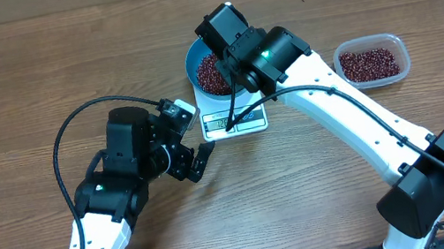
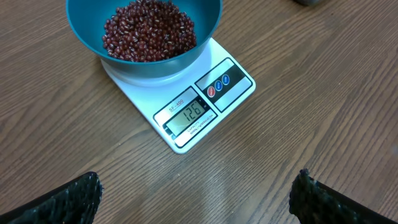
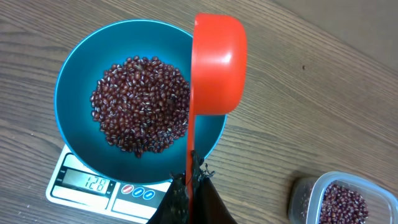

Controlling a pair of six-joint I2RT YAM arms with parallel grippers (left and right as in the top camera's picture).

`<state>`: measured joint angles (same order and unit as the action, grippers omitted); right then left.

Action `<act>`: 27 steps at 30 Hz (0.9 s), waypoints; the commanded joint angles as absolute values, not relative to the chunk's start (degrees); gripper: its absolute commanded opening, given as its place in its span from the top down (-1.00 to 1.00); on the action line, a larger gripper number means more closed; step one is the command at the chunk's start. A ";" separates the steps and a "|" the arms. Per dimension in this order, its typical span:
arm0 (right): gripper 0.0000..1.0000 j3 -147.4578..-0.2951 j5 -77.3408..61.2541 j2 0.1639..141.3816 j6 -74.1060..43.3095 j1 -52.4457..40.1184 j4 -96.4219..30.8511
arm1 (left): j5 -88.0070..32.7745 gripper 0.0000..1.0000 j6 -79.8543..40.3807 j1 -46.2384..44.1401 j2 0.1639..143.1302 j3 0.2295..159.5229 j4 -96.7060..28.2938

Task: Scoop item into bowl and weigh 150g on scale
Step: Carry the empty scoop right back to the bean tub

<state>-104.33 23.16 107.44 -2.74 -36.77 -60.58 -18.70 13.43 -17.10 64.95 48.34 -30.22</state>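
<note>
Right arm reaches from the lower-right base diagonally across the table (image 1: 16, 68), wrist bent down over the bowl (image 1: 192, 58). The right gripper (image 3: 189, 186) is clenched on the handle of an orange scoop (image 3: 217, 62). In the right wrist view the scoop's long axis runs straight out from the fingers, with the cup at the far end over the bowl's right rim. The scoop is rolled onto its side: handle seen edge-on, flat mouth facing the bowl's middle, domed back facing away. From overhead the scoop is hidden under the wrist. Left arm is bent at the elbow, well above the table. The left gripper (image 1: 199, 137) points at the scale (image 1: 244, 121) from just beside its left edge, with fingers spread wide and nothing between them. The bowl (image 2: 155, 68) sits on the far part of the scale (image 2: 143, 93), holding a heap of beans (image 2: 149, 28) that covers its bottom. The scale's display edge faces the robot, lit; the left wrist view reads 126. A clear container (image 1: 370, 62) with more beans sits well to the right of the scale, apart from it.
</note>
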 commanded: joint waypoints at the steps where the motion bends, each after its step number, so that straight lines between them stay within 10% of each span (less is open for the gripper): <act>1: 0.93 -106.59 19.31 107.02 -2.55 -35.83 -60.31 | -19.09 -0.99 12.64 -16.80 65.25 48.12 -30.17; 27: 0.92 -106.54 -8.25 95.48 -2.70 1.80 -72.82 | -19.09 -0.99 12.64 -16.80 65.25 48.12 -30.17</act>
